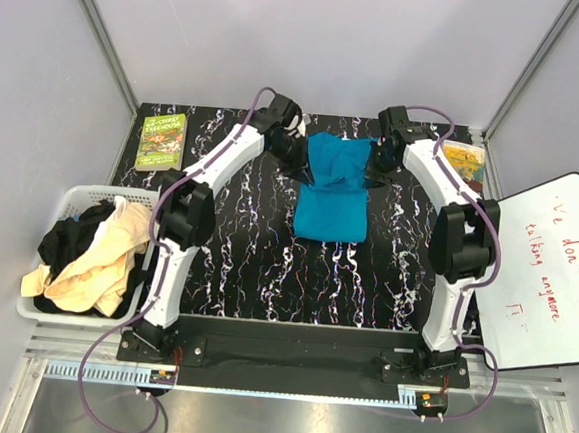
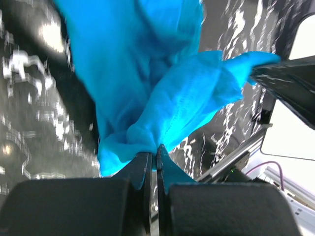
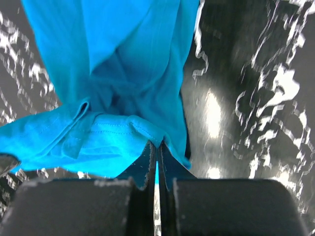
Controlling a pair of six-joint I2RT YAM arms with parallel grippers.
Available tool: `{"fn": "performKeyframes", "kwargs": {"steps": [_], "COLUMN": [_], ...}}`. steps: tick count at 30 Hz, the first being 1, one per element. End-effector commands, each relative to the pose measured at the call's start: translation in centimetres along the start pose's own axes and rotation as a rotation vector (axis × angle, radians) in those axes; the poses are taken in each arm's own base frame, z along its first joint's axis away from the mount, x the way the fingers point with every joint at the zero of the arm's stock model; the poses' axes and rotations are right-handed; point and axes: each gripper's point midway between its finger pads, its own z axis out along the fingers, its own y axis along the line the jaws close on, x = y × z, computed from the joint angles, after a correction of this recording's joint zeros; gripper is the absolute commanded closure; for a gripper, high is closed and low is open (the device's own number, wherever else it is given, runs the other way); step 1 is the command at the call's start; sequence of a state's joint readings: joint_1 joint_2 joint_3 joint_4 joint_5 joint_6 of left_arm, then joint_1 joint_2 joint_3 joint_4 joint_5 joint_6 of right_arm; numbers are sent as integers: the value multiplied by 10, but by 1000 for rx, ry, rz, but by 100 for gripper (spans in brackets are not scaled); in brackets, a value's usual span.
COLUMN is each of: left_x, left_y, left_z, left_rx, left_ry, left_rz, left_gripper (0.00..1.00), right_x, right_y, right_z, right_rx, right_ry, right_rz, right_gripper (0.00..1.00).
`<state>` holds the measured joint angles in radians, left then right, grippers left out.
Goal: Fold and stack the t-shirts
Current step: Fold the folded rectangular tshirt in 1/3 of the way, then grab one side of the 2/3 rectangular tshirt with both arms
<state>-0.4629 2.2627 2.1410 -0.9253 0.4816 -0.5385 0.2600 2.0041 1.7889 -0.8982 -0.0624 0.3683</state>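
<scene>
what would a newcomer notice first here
The teal shirt stands out, bright against the black marbled table, lying at its middle toward the far edge. Both arms reach to it, the left gripper and right gripper each shut on a bunch of its cloth. At the table's left a white basket holds a black shirt and cream shirts in a heap.
</scene>
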Motion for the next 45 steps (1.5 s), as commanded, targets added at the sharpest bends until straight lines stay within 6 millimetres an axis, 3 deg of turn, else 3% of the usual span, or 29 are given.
{"fn": "performKeyframes", "kwargs": {"steps": [1, 2, 3, 4, 8, 11, 14, 15, 18, 22, 23, 26, 29, 35, 36, 38, 40, 42, 44, 45], "left_x": [-27, -30, -31, -34, -34, -18, 2, 9, 35, 55, 63, 70, 73, 69, 67, 68, 68, 69, 71, 72], "left_y": [-8, -6, 0, 4, 11, 17, 28, 32, 37, 31, 34, 33, 33, 32, 33, 34, 36, 37, 38, 39], "left_z": [-2, 1, 6, 4, -12, -26, -22, -20, -11, 2, 6, 20, 34, 42, 41, 39, 38, 39, 40, 39], "left_rx": [91, 100, 103, 106, 96, 74, 54, 48, 50, 95, 98, 122, 141, 134, 124, 111, 105, 104, 100, 97], "left_ry": [-32, -29, -18, -20, -42, -40, 2, 20, 81, 101, 115, 108, 120, 104, 95, 86, 78, 80, 83, 82], "left_rz": [25, 9, -6, -15, 21, 33, 9, -5, -21, -20, -39, -62, -78, -72, -73, -75, -75, -78, -84, -85], "left_gripper": [83, 54, 10, 1, 1, 1, 1, 1, 1, 11, 17, 32, 36, 70, 77, 80, 89, 98, 100, 100], "right_x": [-32, -33, -37, -36, -41, -50, -58, -59, -64, -44, -36, 2, 26, 74, 80, 87, 86, 86, 87, 88], "right_y": [-6, -8, -11, -15, -16, -15, -13, -13, -11, -17, -15, -24, -20, -12, -14, -14, -13, -9, -4, 0], "right_z": [13, 18, 21, 31, 45, 40, 28, 25, -7, -14, -13, 0, 7, 29, 35, 41, 42, 44, 48, 48], "right_rx": [38, 42, 65, 79, 81, 83, 79, 76, 52, 48, 33, 33, -12, -82, -81, -81, -88, -113, -141, -164], "right_ry": [-71, -66, -79, -64, -73, -123, -169, -182, -268, -240, -219, -125, -47, 134, 160, 183, 180, 192, 216, 232], "right_rz": [-12, -8, -2, 7, 33, 63, 83, 82, 87, 92, 92, 121, 145, 207, 216, 225, 219, 213, 206, 208], "right_gripper": [100, 100, 100, 100, 95, 82, 54, 39, 23, 20, 20, 20, 20, 27, 28, 31, 32, 45, 65, 81]}}
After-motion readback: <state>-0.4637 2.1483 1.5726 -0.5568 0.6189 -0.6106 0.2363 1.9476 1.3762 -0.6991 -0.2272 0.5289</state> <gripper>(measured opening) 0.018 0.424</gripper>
